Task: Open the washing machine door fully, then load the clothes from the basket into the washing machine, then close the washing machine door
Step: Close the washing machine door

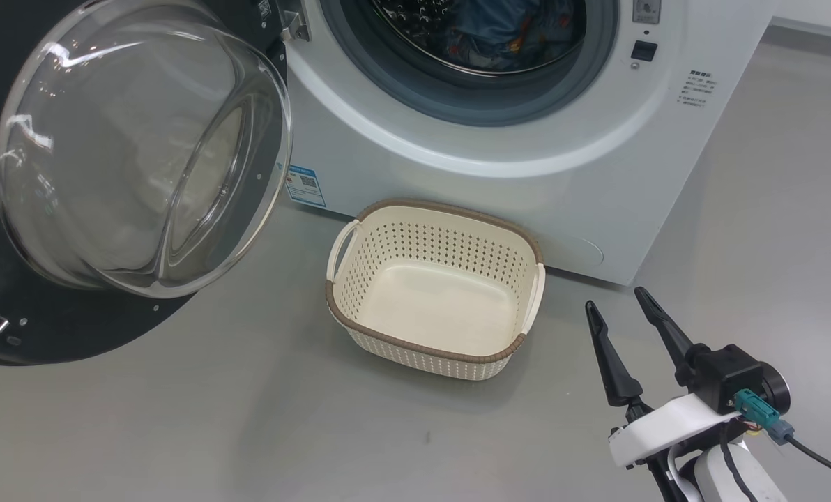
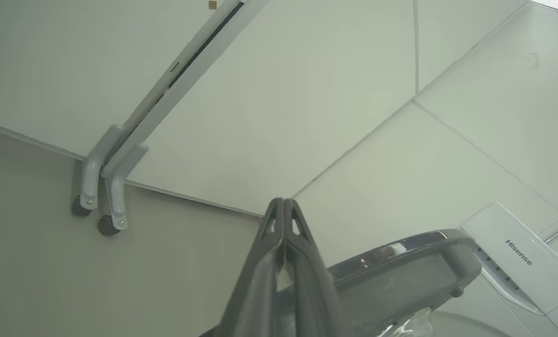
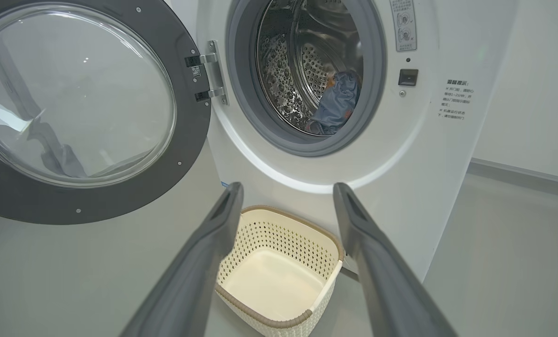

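Note:
The washing machine door [image 1: 136,146] is swung wide open at the left, its glass bowl bulging toward me. Blue printed clothes [image 1: 499,31] lie inside the drum of the white washing machine [image 1: 457,167]. On the floor in front stands the cream basket [image 1: 450,244], with nothing in it. My right gripper [image 1: 615,298] is open and holds nothing, low at the right, just right of the basket. In the right wrist view its fingers [image 3: 288,187] frame the basket [image 3: 283,238], with the clothes [image 3: 337,100] and the door [image 3: 73,93] beyond. My left gripper [image 2: 283,201] is shut on nothing, above the door's rim [image 2: 400,262].
Grey floor [image 1: 248,418] spreads around the basket. A blue label [image 1: 305,185] sits on the machine's lower front. The left wrist view shows a pale partition on castors [image 2: 103,187] against the wall. A wall with a skirting board [image 3: 517,171] runs right of the machine.

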Tool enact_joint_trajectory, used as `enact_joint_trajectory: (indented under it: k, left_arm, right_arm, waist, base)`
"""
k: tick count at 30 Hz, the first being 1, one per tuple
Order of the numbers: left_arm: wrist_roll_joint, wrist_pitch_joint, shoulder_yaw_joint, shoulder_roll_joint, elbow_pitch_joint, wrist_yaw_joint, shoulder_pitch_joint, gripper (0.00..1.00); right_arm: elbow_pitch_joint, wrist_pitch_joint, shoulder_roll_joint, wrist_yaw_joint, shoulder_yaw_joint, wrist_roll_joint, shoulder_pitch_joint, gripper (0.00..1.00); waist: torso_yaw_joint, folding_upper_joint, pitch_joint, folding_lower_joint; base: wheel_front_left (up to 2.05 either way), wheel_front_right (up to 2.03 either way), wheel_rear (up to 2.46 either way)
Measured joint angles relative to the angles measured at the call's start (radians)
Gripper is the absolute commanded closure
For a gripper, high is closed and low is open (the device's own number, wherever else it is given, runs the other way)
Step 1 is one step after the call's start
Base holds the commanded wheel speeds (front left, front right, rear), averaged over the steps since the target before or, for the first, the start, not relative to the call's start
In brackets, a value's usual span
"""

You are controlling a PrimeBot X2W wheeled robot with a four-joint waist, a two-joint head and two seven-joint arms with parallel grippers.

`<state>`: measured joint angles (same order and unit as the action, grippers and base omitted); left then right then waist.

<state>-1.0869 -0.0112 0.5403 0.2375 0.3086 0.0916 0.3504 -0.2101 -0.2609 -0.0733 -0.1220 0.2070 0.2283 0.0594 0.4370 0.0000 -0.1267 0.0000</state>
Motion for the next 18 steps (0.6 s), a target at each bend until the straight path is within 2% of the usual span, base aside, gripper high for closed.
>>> enact_joint_trajectory:
  k: [11, 18]
  left_arm:
    - [-0.178, 0.088, 0.116, 0.010, 0.138, -0.055, 0.103, 1.00]
    - [-0.256, 0.123, 0.165, 0.013, 0.191, -0.069, 0.147, 1.00]
  right_arm:
    - [-0.001, 0.000, -0.025, 0.000, 0.005, 0.005, 0.019, 0.00]
    - [-0.001, 0.000, -0.036, 0.000, 0.011, 0.011, 0.025, 0.00]
  waist:
    - [-0.036, 0.0000, -0.038, 0.0000]
    - [-0.051, 0.0000, -0.054, 0.0000]
  base:
    - [0.00, 0.00, 0.00]
    - [0.00, 0.00, 0.00]
